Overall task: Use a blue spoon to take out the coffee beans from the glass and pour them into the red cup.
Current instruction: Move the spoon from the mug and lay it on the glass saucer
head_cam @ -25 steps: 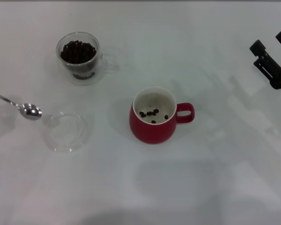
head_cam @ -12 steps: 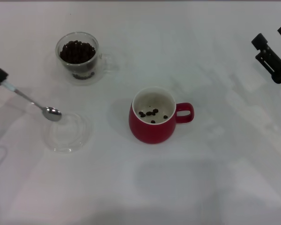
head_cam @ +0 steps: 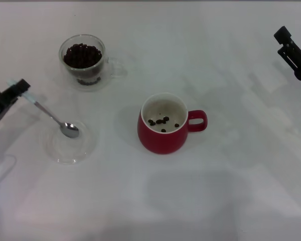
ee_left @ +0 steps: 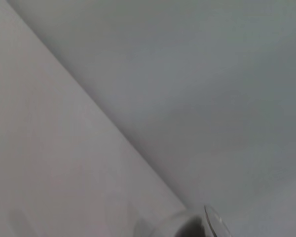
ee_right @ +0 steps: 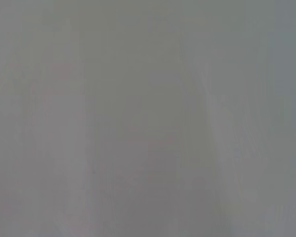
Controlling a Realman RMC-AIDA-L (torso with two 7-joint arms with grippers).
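Blue spoon (head_cam: 51, 116), metal bowl w/ pale handle: bowl over shallow clear round dish (head_cam: 85, 149); contact unclear. Handle end clamped in left gripper (head_cam: 21, 90), arm cut off by frame edge. Clear glass mug (head_cam: 83, 60) full of dark coffee beans (head_cam: 83, 54); few in dark red ceramic cup (head_cam: 163, 124). Right gripper (head_cam: 294, 36) far right, partly out of frame, fingers apart. Wrist views near-blank.

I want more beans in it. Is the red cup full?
Nearly empty. The red cup stands upright with only a few coffee beans on its white bottom.

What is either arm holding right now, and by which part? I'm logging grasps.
The left gripper holds the blue spoon by its handle end, bowl over the clear dish. The right gripper holds nothing.
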